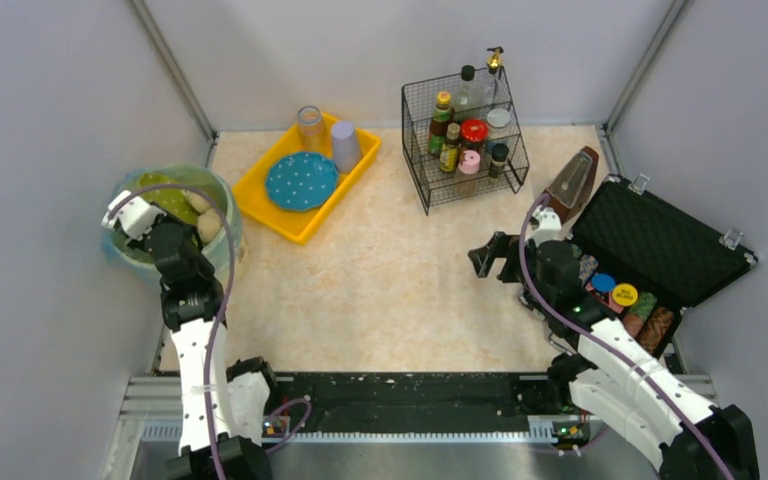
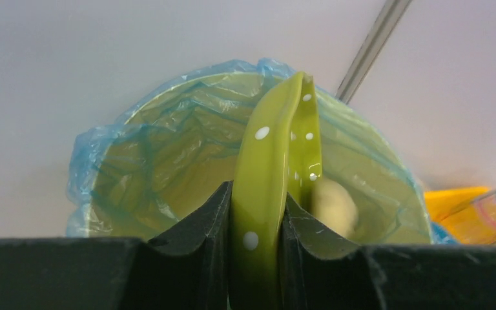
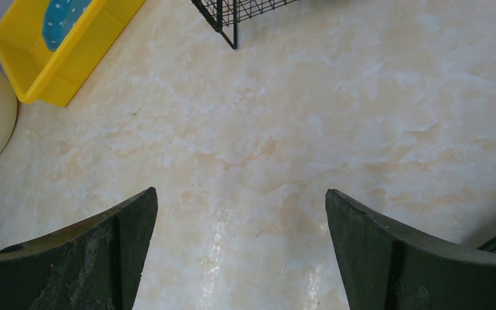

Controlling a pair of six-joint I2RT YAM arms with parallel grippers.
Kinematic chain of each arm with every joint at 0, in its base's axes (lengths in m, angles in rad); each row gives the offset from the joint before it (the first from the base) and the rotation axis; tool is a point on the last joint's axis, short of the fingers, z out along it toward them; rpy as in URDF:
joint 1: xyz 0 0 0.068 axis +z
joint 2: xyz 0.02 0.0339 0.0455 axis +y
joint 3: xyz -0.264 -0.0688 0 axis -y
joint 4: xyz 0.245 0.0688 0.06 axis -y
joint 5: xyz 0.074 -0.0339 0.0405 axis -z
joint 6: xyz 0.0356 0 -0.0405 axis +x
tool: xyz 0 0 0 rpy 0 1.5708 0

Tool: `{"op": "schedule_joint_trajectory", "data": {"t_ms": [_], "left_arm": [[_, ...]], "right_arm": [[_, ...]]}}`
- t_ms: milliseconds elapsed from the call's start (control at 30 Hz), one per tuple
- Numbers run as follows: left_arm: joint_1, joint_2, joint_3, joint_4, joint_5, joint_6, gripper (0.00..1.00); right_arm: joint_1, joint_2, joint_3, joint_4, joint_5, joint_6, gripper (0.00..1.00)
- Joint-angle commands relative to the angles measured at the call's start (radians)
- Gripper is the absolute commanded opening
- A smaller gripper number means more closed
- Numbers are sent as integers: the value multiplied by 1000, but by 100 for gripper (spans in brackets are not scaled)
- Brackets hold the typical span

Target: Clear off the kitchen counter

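The left gripper (image 2: 256, 200) is clamped on a green dotted plate (image 2: 268, 148), pinching its rim so the plate stands on edge between the fingers. Straight ahead of that gripper, just past the plate, gapes the bin (image 2: 187, 174) with its blue liner (image 2: 87, 155), and a pale round lump (image 2: 332, 203) lies inside, a little to the right of the plate. The right gripper (image 3: 240, 200) hangs with its jaws wide apart and nothing between them. The counter (image 3: 284, 129) lies bare right under it and runs on ahead. Further ahead and to its left sits the yellow tray (image 3: 51, 58) with a blue plate (image 1: 301, 180) in it. The corner of the wire rack (image 3: 232, 13) is nearly dead ahead. Behind this gripper, beside its arm, the black case (image 1: 660, 245) lies open.
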Motion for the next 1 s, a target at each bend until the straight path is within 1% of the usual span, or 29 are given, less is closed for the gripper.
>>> {"op": "schedule_joint_trajectory", "data": {"t_ms": [0, 100, 300, 533, 767, 800, 867, 967], "left_arm": [[-83, -23, 25, 286, -120, 242, 0], [-110, -24, 13, 308, -176, 305, 0], [-122, -10, 35, 336, -228, 362, 0], [-182, 16, 64, 413, -394, 524, 0], [-211, 33, 92, 445, -480, 596, 0], [-218, 32, 99, 426, -476, 584, 0], [-223, 13, 117, 359, -437, 509, 0], [-223, -32, 131, 330, -407, 448, 0]], "right_arm": [[-2, 5, 0, 38, -5, -15, 99], [-2, 8, -2, 41, -4, -15, 99], [-2, 9, -4, 44, -4, -14, 99], [-3, 13, -7, 51, -4, -14, 99], [-3, 18, -8, 55, -4, -11, 99], [-2, 19, -8, 56, -4, -11, 99], [-2, 23, -9, 58, -4, -12, 99], [-3, 27, -10, 59, -5, -12, 99]]}}
